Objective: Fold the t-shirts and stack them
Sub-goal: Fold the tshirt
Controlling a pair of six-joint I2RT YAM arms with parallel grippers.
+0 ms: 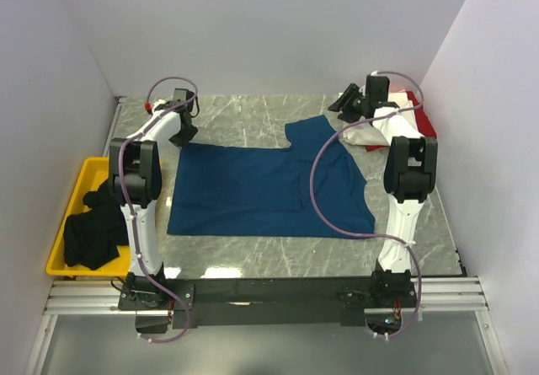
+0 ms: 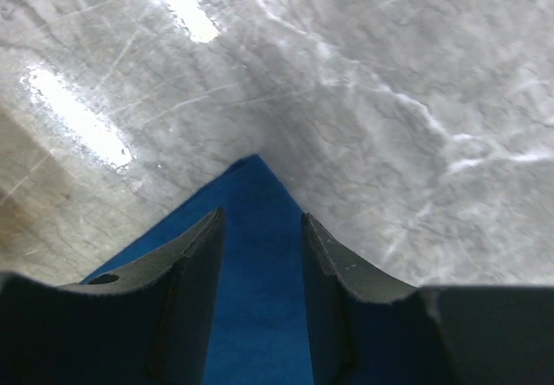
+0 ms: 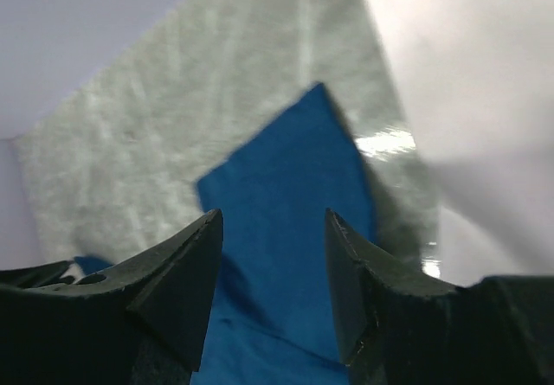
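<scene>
The navy-blue t-shirt point(image 1: 261, 191) lies folded in half lengthwise in the middle of the table, with no white print showing. My left gripper point(image 1: 184, 133) is open over its far left corner, and the blue cloth point(image 2: 256, 264) shows between the spread fingers point(image 2: 260, 216). My right gripper point(image 1: 347, 104) is open above the shirt's far right sleeve point(image 3: 286, 169), with blue cloth below the gap point(image 3: 273, 216). A white t-shirt point(image 1: 377, 132) and a red one point(image 1: 423, 119) lie at the far right. Black t-shirts point(image 1: 94, 227) are heaped in the yellow bin.
The yellow bin point(image 1: 77, 183) stands off the table's left edge. White walls close in on the left, back and right. Marble table top point(image 1: 244, 114) shows beyond the blue shirt. The right arm's cable point(image 1: 316, 181) loops over the shirt.
</scene>
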